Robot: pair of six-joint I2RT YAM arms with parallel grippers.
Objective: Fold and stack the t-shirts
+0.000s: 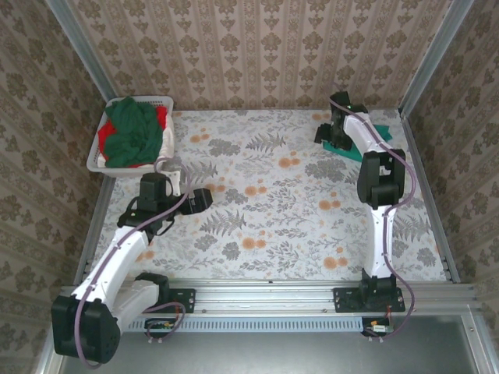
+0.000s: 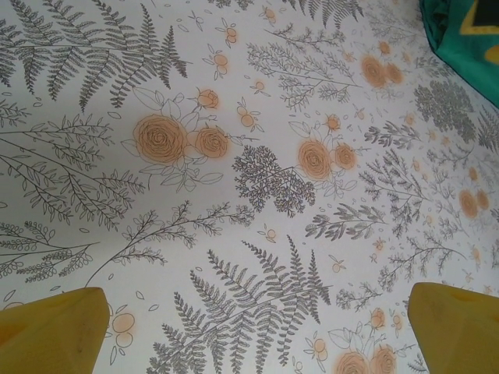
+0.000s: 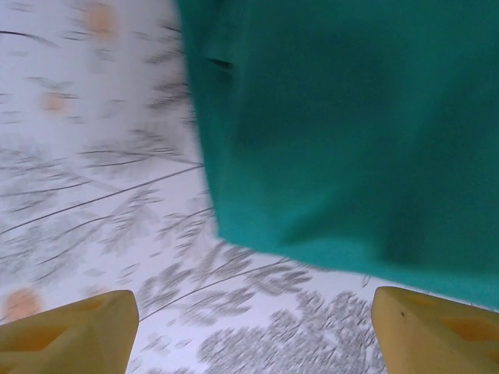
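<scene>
So which step is this? Looks barely started to me. (tomk)

Pretty much. One teal-green t-shirt (image 1: 355, 146) lies on the bench (image 1: 273, 195) in the upper right of the top view, bunched small. Can't tell whether it's properly folded. The dark green t-shirt (image 1: 132, 128) and the red t-shirt (image 1: 161, 117) are heaped in the white basket (image 1: 97, 160) at upper left. (rigwatcher)

And the arms? (tomk)

Up there the right gripper (image 3: 253, 331) hangs over the bench right at the edge of the teal one, jaws wide apart, nothing between them. Over at middle left the left gripper (image 2: 253, 335) sits well above bare bench, jaws apart too, empty. My guess is teal is the base of the stack and the next job is fetching another shirt. (rigwatcher)

What does that need? (tomk)

The left arm is closer, so I'd swing it up to the basket, pinch the dark green one on top and pull it onto open bench to spread flat. The red one could tangle and come along. (rigwatcher)
</scene>
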